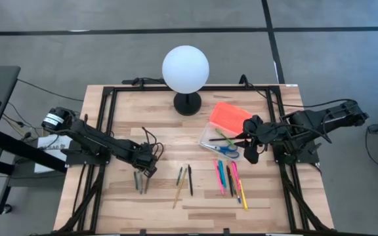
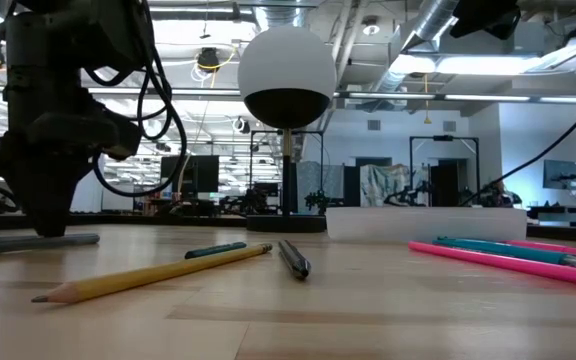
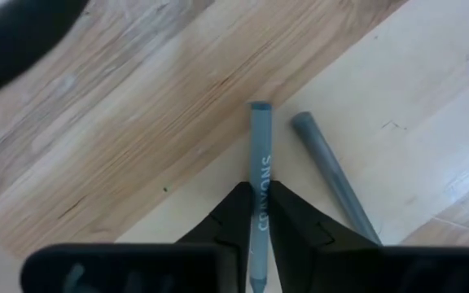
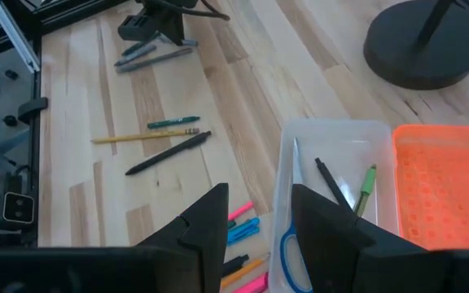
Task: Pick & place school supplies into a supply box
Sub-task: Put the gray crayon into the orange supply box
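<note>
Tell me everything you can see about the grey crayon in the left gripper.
The grey crayon is a thin stick with "CRAYONS" printed along its wrapper. It lies flat on the wooden table, pinched between the left gripper's dark fingers, flat end pointing away. A second grey stick lies close beside it, not touching.

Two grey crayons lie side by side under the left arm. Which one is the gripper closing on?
The grey crayon printed "CRAYONS": it sits between the left gripper's fingers. The plain grey crayon lies beside it, outside them.
</note>
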`<state>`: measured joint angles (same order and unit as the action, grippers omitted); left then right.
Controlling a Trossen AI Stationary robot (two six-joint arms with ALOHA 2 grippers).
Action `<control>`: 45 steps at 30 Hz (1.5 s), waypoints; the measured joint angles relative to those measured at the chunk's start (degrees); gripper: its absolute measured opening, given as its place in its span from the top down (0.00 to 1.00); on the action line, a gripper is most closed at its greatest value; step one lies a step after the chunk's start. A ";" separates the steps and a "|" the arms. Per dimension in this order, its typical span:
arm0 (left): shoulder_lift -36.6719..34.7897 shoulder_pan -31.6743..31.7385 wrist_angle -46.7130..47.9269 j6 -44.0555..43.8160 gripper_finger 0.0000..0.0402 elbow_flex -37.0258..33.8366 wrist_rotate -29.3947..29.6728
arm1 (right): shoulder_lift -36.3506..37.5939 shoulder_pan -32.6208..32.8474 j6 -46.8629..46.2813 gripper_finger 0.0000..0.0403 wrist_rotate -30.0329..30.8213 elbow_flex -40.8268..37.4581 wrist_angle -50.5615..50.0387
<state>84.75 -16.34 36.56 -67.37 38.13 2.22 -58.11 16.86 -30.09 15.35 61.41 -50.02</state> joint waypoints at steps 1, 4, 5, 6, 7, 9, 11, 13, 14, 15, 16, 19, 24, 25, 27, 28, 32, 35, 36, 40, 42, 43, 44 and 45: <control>0.00 0.00 -0.01 0.49 0.93 0.00 0.00 | 0.00 0.00 0.00 0.69 0.00 0.00 0.00; 0.00 0.00 -0.02 1.99 0.94 0.00 0.00 | 0.00 0.00 0.00 0.69 0.00 0.00 0.00; 0.00 0.00 -0.02 2.49 0.94 0.00 -0.02 | 0.01 0.00 0.00 0.69 -0.01 0.00 0.00; 0.02 0.00 0.00 3.03 0.94 0.06 -0.02 | 0.00 0.00 0.00 0.69 -0.01 0.00 0.00; 0.02 0.00 0.12 3.73 0.94 0.33 -0.02 | 0.00 0.00 0.00 0.69 -0.02 0.00 0.00; 0.04 0.00 0.34 5.22 0.94 0.87 0.03 | 0.00 0.00 0.00 0.69 -0.02 0.00 0.00; 0.28 0.00 0.94 6.67 0.95 1.63 0.43 | 0.00 0.00 -0.03 0.69 -0.02 0.00 0.00; 0.32 0.32 2.32 7.90 0.95 2.50 1.75 | 0.00 0.00 -0.34 0.69 -0.02 0.00 0.00; 0.31 0.66 2.65 8.38 0.95 2.92 1.81 | 0.00 0.00 -0.42 0.69 -0.02 0.00 -0.02; 0.31 1.05 2.74 9.04 0.95 3.41 1.97 | 0.00 0.01 -0.47 0.69 -0.02 0.00 -0.02; 0.30 1.48 3.03 9.72 0.95 4.08 2.09 | 0.00 0.05 -0.52 0.69 -0.02 0.00 -0.02; 0.26 2.95 4.45 12.95 0.95 6.32 2.63 | 0.00 0.59 -1.27 0.69 0.00 0.00 -0.02; 0.22 7.23 3.09 24.07 0.95 11.67 5.48 | 0.00 2.50 -3.01 0.69 0.07 0.00 -0.02; 0.22 8.47 2.10 27.05 0.95 12.84 5.82 | 0.00 3.00 -3.37 0.69 0.07 0.00 -0.02; 0.20 11.16 -0.60 33.09 0.95 15.16 6.44 | 0.01 4.25 -4.62 0.69 0.08 0.00 -0.02; 0.20 12.57 -2.23 36.31 0.95 16.20 6.73 | 0.00 4.91 -5.39 0.69 0.10 0.00 -0.02; 1.74 17.67 -8.29 48.70 0.95 20.86 6.17 | 0.00 7.86 -9.32 0.69 1.44 0.00 -0.07; 5.21 20.63 -11.62 57.32 0.95 25.19 3.53 | -0.02 10.79 -13.23 0.69 4.36 -0.02 -0.57; 6.71 21.31 -11.98 60.00 0.95 26.88 2.17 | -0.04 11.72 -14.57 0.69 5.36 -0.02 -0.68; 13.89 22.64 -13.55 68.30 0.95 33.85 -2.24 | -0.74 15.61 -19.83 0.69 8.79 -0.02 -1.19; 17.65 22.94 -13.88 71.00 0.95 37.88 -3.15 | -1.34 17.50 -22.81 0.69 10.34 -0.02 -1.93; 19.43 23.03 -13.58 72.14 0.95 39.82 -3.55 | -1.72 18.42 -24.31 0.69 10.86 -0.02 -2.20; 21.37 23.06 -13.24 73.17 0.95 41.96 -3.77 | -2.16 19.39 -25.91 0.69 11.57 -0.02 -2.44; 23.12 23.06 -13.40 74.17 0.95 44.07 -4.23 | -2.61 20.32 -27.46 0.69 12.19 -0.02 -2.66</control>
<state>107.87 6.72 23.16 6.80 82.20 -2.02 -60.72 37.18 -57.55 27.54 61.39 -52.68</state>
